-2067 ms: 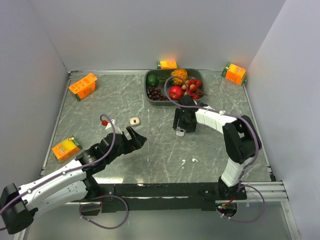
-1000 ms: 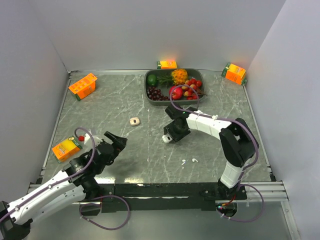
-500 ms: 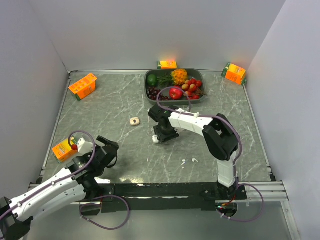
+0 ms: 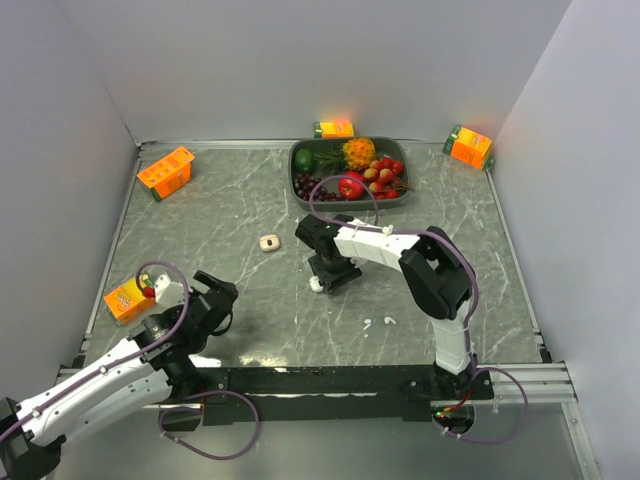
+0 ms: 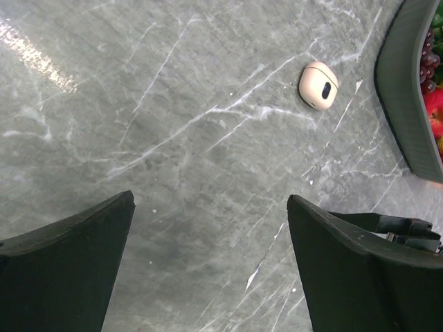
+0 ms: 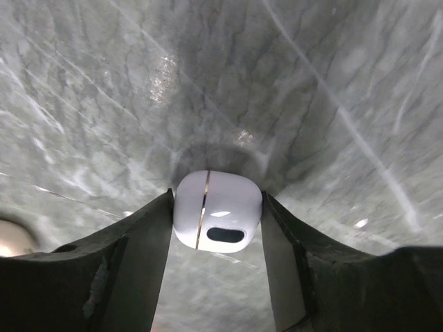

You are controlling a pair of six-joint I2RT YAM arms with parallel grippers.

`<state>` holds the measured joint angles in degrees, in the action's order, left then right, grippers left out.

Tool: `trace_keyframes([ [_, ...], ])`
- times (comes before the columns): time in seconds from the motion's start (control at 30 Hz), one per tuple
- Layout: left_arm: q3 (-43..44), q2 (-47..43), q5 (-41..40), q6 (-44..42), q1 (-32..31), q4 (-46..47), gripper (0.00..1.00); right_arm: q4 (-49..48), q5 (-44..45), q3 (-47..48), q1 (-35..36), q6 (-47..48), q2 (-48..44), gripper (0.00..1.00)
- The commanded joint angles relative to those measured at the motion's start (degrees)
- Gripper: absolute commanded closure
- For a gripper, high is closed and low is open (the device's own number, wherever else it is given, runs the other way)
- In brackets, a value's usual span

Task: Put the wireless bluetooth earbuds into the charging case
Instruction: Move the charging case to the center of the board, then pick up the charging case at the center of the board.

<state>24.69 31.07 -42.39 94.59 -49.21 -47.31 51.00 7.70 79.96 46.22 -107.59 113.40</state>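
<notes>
Grey marbled table between plain pale walls

No legible text or labels anywhere.

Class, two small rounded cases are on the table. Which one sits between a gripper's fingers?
The white case, clasped on both sides by the right gripper. The cream case lies alone on the table, touched by neither gripper.

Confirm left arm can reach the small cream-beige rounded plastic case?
Probably yes: only bare grey marble tabletop lies between the left gripper, jaws wide open, and the small cream-beige rounded plastic case.
</notes>
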Motion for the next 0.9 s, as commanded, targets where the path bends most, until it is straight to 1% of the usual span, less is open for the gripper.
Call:
trace_keyframes([
  [0.0, 1.86, 0.13, -1.47, -5.10, -0.18, 3.36, 0.04, 7.26, 5.30, 2.56, 1.86, 5.37, -2.39, 0.33],
  [0.03, 1.86, -0.04, -1.29, -5.81, -0.10, 3.80, 0.04, 7.88, 6.17, 2.83, 2.12, 6.07, -2.83, 0.29],
  [0.13, 1.94, -0.40, -1.20, -8.27, -0.18, 5.56, 0.04, 8.50, 6.10, 2.13, 2.39, 8.01, -5.99, 0.25],
  [0.23, 2.12, -0.13, -0.85, -10.72, -0.18, 7.23, 0.04, 9.28, 5.92, 1.07, 2.65, 10.20, -8.80, 0.23],
  [0.3, 2.38, 0.39, -0.33, -12.66, -0.10, 8.63, 0.04, 10.51, 7.40, 1.42, 3.18, 11.78, -10.56, 0.22],
  [0.33, 2.47, 1.35, 0.37, -14.32, -0.18, 8.90, 0.04, 12.52, 10.28, 1.77, 3.44, 13.53, -12.83, 0.22],
  [0.4, 2.65, 2.67, 1.08, -16.18, -0.18, 10.30, 0.04, 13.94, 13.11, 2.30, 3.79, 16.17, -15.66, 0.20],
  [0.43, 2.73, 4.51, 1.52, -17.14, -0.18, 10.92, 0.04, 14.91, 14.17, 2.21, 3.79, 19.58, -18.80, 0.20],
  [0.47, 2.82, 5.48, 2.39, -17.50, -0.18, 11.36, 0.04, 15.78, 17.57, 1.78, 3.88, 21.00, -20.49, 0.20],
  [0.5, 3.08, 6.54, 2.75, -17.59, -0.27, 12.06, 0.04, 16.66, 19.17, 1.51, 3.79, 22.50, -22.24, 0.18],
  [0.53, 3.17, 8.72, 2.93, -17.16, -0.45, 13.20, 0.04, 16.41, 20.58, 0.99, 3.88, 28.78, -26.26, 0.17],
  [0.6, 3.70, 11.02, 3.89, -16.54, -1.06, 15.39, 0.04, 12.30, 23.83, -1.20, 3.79, 37.67, -30.15, 0.14],
  [0.63, 3.96, 13.73, 4.33, -15.67, -2.45, 18.28, 0.04, 10.36, 24.02, -2.43, 3.79, 47.90, -34.09, 0.13],
  [0.67, 4.23, 15.23, 4.42, -14.44, -3.51, 19.70, 0.04, 6.78, 24.11, -5.14, 3.79, 52.26, -35.95, 0.12],
  [0.7, 4.84, 16.81, 3.99, -13.30, -4.92, 21.28, 0.04, 6.05, 25.16, -6.56, 3.79, 55.35, -37.80, 0.12],
  [0.73, 5.45, 20.66, 3.20, -9.20, -8.32, 22.42, 0.04, 5.08, 25.17, -8.23, 3.79, 59.73, -41.65, 0.13],
  [0.77, 6.16, 23.05, 2.50, -7.59, -10.10, 24.44, 0.04, 3.50, 25.17, -11.99, 3.88, 61.95, -43.95, 0.13],
  [0.8, 8.51, 25.77, 1.36, -5.83, -11.68, 24.72, 0.04, -0.43, 24.38, -13.94, 3.62, 63.98, -48.58, 0.15],
  [0.83, 10.28, 31.89, 1.17, -1.99, -14.31, 24.63, 0.04, -1.86, 23.24, -15.78, 3.44, 66.61, -50.98, 0.15],
  [0.87, 14.56, 35.17, 1.08, -0.30, -15.55, 23.59, 0.04, -3.44, 22.54, -19.11, 3.35, 67.59, -53.35, 0.16],
])
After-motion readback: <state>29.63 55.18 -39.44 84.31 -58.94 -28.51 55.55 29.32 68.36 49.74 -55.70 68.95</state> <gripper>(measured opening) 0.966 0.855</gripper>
